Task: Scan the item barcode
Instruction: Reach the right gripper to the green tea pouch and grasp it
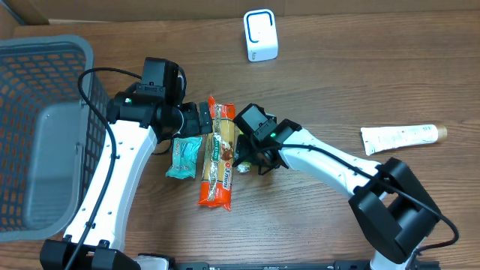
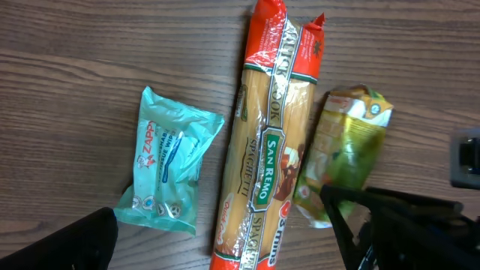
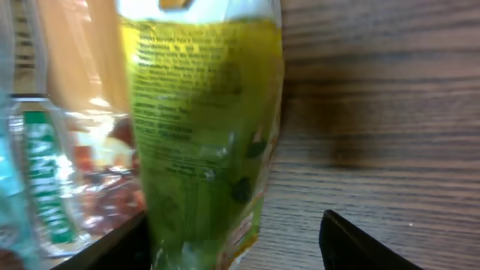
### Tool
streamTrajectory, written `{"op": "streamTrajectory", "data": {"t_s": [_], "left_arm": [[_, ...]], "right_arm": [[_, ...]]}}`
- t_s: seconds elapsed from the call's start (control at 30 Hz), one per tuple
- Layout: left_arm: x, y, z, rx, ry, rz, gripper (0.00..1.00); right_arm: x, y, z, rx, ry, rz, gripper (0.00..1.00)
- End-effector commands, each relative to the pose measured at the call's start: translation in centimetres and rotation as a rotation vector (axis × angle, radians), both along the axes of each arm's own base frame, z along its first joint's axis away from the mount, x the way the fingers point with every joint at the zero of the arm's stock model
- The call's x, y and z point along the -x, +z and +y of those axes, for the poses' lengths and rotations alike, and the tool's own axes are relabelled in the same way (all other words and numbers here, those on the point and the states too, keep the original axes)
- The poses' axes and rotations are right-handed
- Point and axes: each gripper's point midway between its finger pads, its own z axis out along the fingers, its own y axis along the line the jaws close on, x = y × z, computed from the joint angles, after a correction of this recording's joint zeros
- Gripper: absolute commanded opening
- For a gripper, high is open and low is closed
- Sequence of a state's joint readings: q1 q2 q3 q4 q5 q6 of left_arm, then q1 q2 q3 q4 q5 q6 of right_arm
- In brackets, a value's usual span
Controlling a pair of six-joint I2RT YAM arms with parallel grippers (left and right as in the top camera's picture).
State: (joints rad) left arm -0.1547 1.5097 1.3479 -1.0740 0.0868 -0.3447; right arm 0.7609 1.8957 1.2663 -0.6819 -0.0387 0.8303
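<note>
A green snack packet (image 2: 345,150) lies flat on the wooden table, right of a long orange spaghetti pack (image 2: 270,135). My right gripper (image 1: 247,159) is down over the packet's near end. In the right wrist view the packet (image 3: 199,127) stands between the open jaws, against the left finger (image 3: 112,251), while the right finger (image 3: 360,244) is well clear of it. My left gripper (image 1: 199,120) hovers open above the items' far ends and holds nothing. A white barcode scanner (image 1: 260,35) stands at the back of the table.
A teal wipes pack (image 1: 184,157) lies left of the spaghetti (image 1: 218,154). A grey mesh basket (image 1: 41,127) fills the left side. A white tube (image 1: 401,138) rests at the right. The two arms are close together over the items.
</note>
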Motion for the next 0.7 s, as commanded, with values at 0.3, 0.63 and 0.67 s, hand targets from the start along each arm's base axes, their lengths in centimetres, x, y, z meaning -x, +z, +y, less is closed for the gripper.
{"op": "streamTrajectory", "data": {"t_s": [0.3,0.63,0.67], "left_arm": [[-0.2,0.0,0.0,0.007,-0.003,0.002,1.0],[-0.2,0.0,0.0,0.007,-0.003,0.001,0.99],[-0.2,0.0,0.0,0.007,-0.003,0.001,1.0]], "right_arm": [[-1.1,-1.1,-5.0,0.062,0.023,0.079,0.59],[-2.1,1.6,-3.4,0.012,0.227,0.029,0.64],[-2.2,2.2,-2.7,0.005,0.239,0.017,0.65]]}}
